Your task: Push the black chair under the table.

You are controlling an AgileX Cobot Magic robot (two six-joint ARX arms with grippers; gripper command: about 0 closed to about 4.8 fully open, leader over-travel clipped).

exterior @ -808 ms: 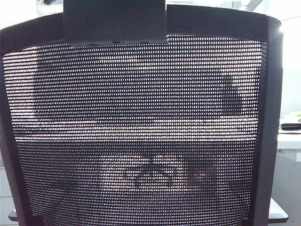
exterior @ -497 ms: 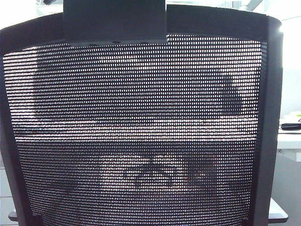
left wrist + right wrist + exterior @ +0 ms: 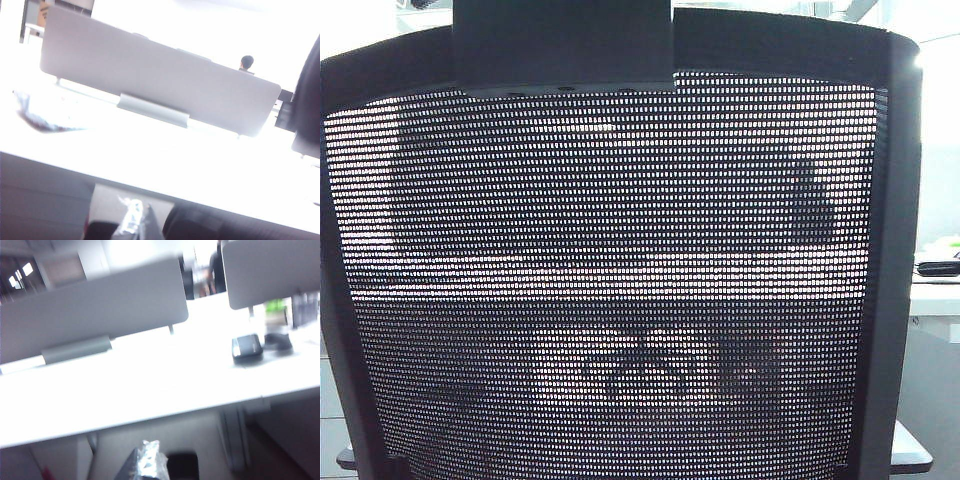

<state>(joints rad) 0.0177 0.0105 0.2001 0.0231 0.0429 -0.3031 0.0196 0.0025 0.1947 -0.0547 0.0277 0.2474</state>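
Exterior view: black chair (image 3: pixel 620 300) mesh back fills frame | left end effector (image 3: pixel 131 225), right end effector (image 3: pixel 147 462): closed

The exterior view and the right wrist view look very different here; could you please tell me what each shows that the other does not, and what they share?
Only the exterior view shows the black chair: its mesh back fills nearly the whole picture, with the headrest plate on top.

Only the right wrist view shows the grey partition panels standing on the table, a small dark device lying on the tabletop, and the right gripper low under the table's edge; it is closed.

Both show the table, though the exterior view catches only a strip beside the chair. The left gripper appears in neither.
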